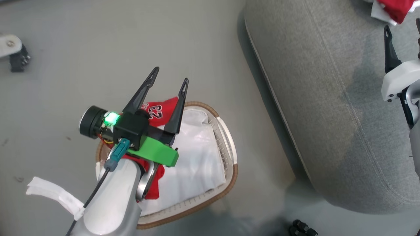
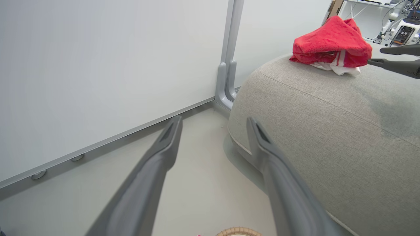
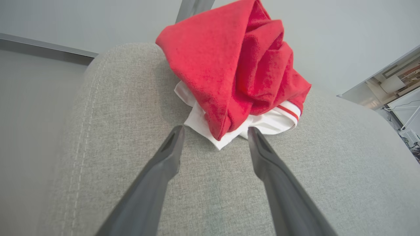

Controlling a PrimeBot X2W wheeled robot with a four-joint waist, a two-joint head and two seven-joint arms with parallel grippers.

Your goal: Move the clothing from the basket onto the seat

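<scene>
A crumpled red garment with white trim (image 3: 236, 72) lies on the grey seat (image 3: 210, 183), also seen as the red garment (image 2: 331, 42) and at the head view's top right (image 1: 393, 9). My right gripper (image 3: 215, 134) is open just short of it, nothing between its fingers; one right finger (image 1: 390, 54) shows in the head view. A second red jersey with the number 23 (image 1: 157, 111) lies in the white basket (image 1: 229, 144) on its liner (image 1: 197, 160). My left gripper (image 1: 170, 77) hovers open above the basket, partly hiding that jersey.
The seat (image 1: 328, 98) fills the right of the head view; the basket stands on the grey floor (image 1: 98, 65) to its left. A white wall panel with a grey post (image 2: 229, 65) stands behind. White strip (image 1: 55, 193) is attached to my left arm's cable at the lower left.
</scene>
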